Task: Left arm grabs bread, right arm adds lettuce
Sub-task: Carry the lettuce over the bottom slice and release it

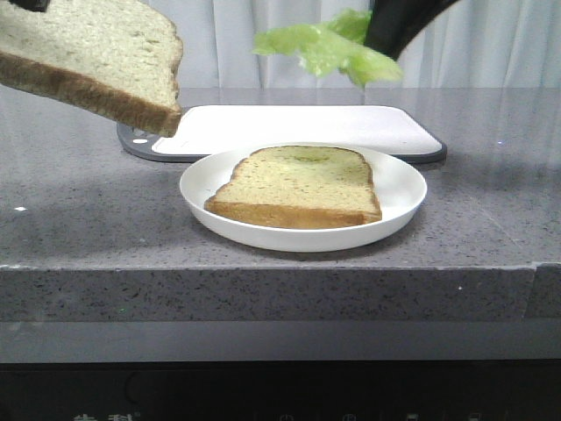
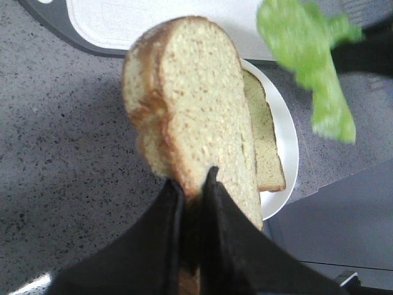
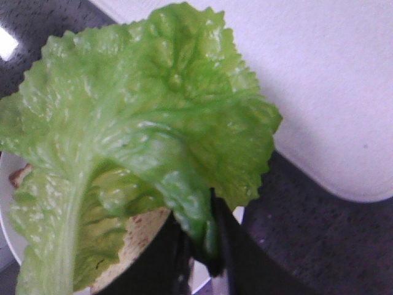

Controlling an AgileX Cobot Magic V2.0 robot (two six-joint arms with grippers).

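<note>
Bread (image 1: 96, 53) was up in the air at the front view's upper left, tilted, well clear of the counter (image 1: 79, 219). We had the left gripper (image 2: 193, 184) clamped on its upper edge, 2 black fingers (image 2: 156, 233) pinching the slice near the crust.

Lettuce (image 1: 329, 46) hung high, above and behind the white plate (image 1: 399, 189), slightly right of its centre. We had the right gripper (image 3: 202, 246) closed on the leaf's base, leaf fanning out over the fingers in the right wrist view.

A 2nd slice (image 1: 302, 186) lay flat on the plate with a faint green smear on its face. White cutting board (image 1: 307, 127) sat just behind the plate on the grey speckled counter. From the left wrist view, the held bread overlapped the plate and the 2nd slice.
</note>
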